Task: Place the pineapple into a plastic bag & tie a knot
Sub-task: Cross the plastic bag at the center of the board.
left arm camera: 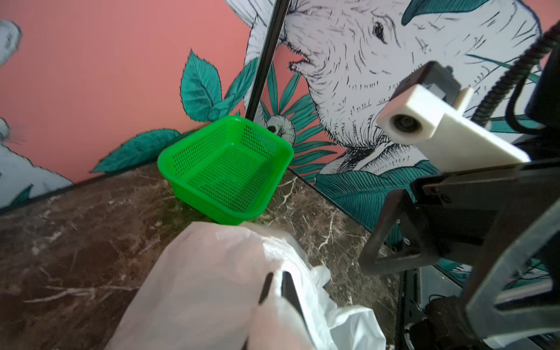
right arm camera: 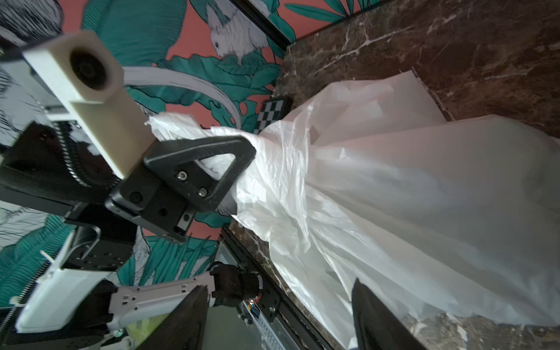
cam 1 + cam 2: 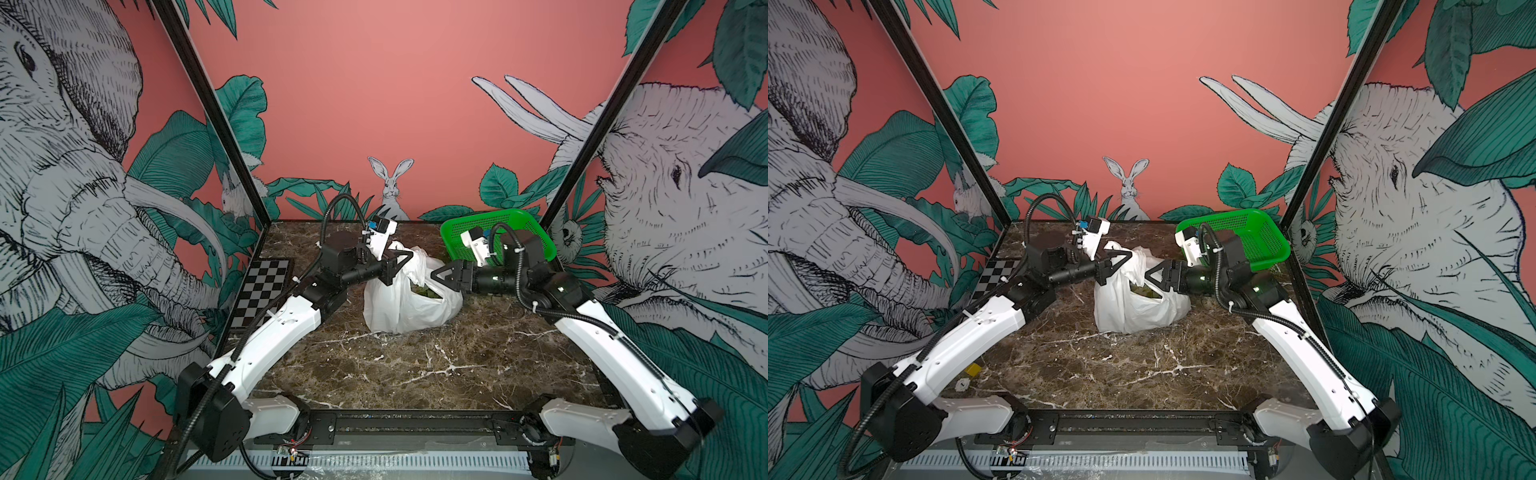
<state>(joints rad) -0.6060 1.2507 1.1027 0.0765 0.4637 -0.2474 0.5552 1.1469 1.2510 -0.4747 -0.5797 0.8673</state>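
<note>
Left pinching a handle, right spread at the bag's mouth; no knot yet.

In both top views the bag point(image 3: 409, 307) point(image 3: 1133, 309) slumps on the table point(image 3: 415, 365) just beside the basket point(image 3: 528, 232). Something greenish shows inside, likely the pineapple point(image 3: 424, 292). My left fingers point(image 3: 388, 268) are pressed on a bunched handle and my right fingers point(image 3: 435, 276) hang spread at the bag's mouth.

Left wrist view: thin, milky film, with the rigid mesh basket beyond.

Right wrist view: crinkly film gathered in my left grip. It looks slick enough to slip out if I pull hard, and a stretched handle could tear.
</note>
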